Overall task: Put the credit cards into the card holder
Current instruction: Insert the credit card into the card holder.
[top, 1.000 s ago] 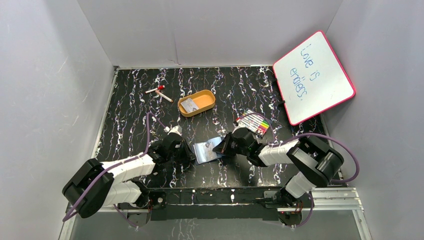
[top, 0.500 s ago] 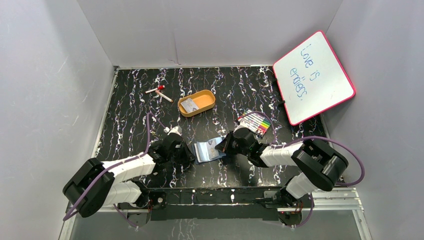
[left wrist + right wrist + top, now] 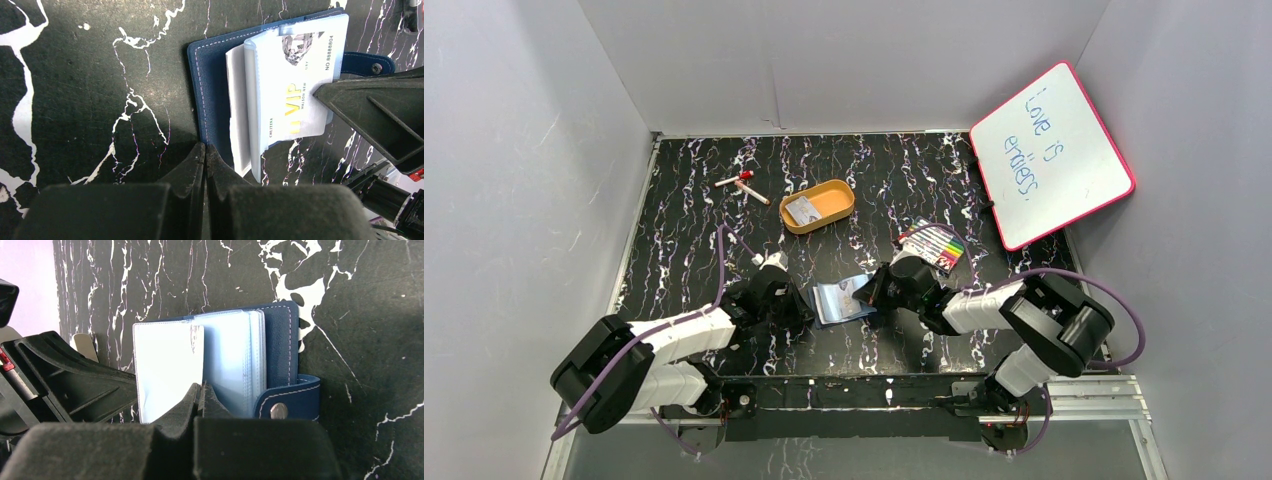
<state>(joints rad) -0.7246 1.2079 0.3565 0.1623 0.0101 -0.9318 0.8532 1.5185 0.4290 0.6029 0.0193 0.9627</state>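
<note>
The navy card holder (image 3: 836, 302) lies open on the table between my two grippers. It shows in the left wrist view (image 3: 212, 100) and in the right wrist view (image 3: 280, 340). A pale credit card (image 3: 295, 85) with gold VIP print sits in its clear sleeves. My left gripper (image 3: 802, 305) is shut, its tips (image 3: 205, 147) against the holder's stitched edge. My right gripper (image 3: 870, 292) is shut, its tips (image 3: 201, 386) resting on the sleeves. Another credit card (image 3: 803, 210) lies in the orange tray.
The orange oval tray (image 3: 834, 192) stands behind the holder. A striped pack of markers (image 3: 934, 245) lies just behind my right gripper. Two loose pens (image 3: 742, 184) lie at the back left. A pink-framed whiteboard (image 3: 1049, 150) leans at the right wall.
The holder's sleeve pages have lifted and shifted a little to the left. My right gripper has nudged slightly with them. My left gripper has stayed put.
</note>
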